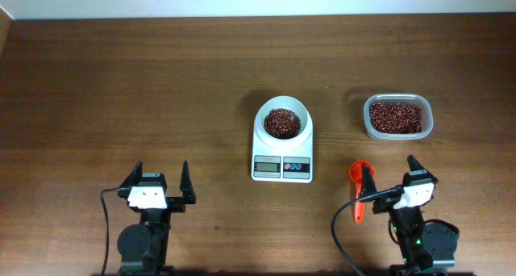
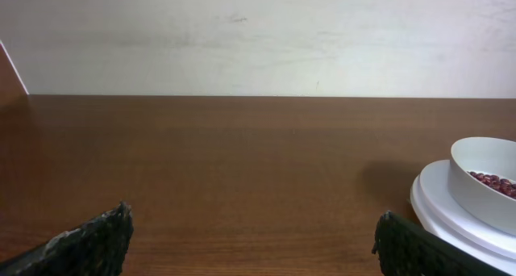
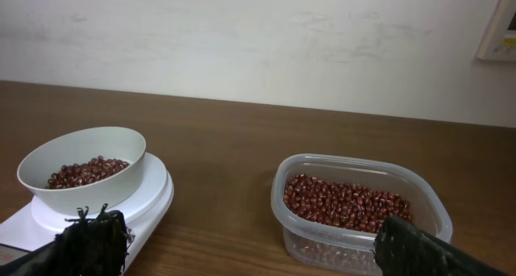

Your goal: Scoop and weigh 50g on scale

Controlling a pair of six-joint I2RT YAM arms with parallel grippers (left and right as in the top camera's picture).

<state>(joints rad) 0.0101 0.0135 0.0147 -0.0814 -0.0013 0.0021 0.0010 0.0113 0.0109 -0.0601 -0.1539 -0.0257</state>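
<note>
scale [image 1: 282,152] readout illegible, scoop [image 1: 355,171] seemingly half-hidden

A white scale [image 1: 282,151] stands in the middle of the table [image 1: 121,74], its bowl [image 1: 281,106] part-filled with beans [image 1: 280,123]. The display is too small to read. To its right, well apart, a clear tub [image 1: 427,119] holds more beans. An orange scoop [image 1: 355,170] lies nearer the front, well below one finger of the right gripper [image 1: 390,168], not touching it. That gripper and the left gripper [image 1: 160,171] both have their jaws spread wide.
</note>
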